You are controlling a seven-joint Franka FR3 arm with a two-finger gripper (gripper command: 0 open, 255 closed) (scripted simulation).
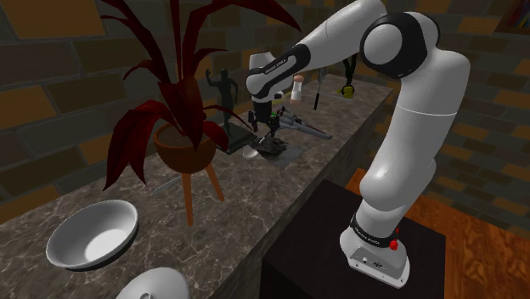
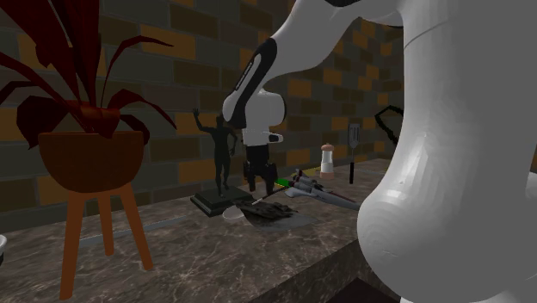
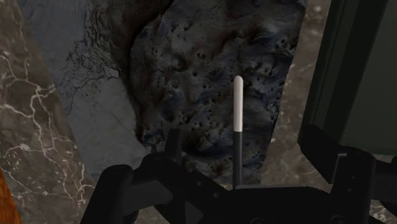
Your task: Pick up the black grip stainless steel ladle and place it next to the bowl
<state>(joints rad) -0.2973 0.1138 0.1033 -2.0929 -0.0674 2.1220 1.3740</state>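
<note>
Gripper point(image 1: 266, 133) hangs low over a dark mottled slab point(image 1: 287, 155) on the marble counter point(image 1: 221, 229); can't tell if it's open or closed. Ladle point(image 3: 237, 105) is at the slab directly under it, steel stem and black grip running toward the hand. Grey bowl point(image 1: 92, 234) sits well apart, past the potted plant point(image 1: 185, 151), at the shoulder view's lower left.
</note>
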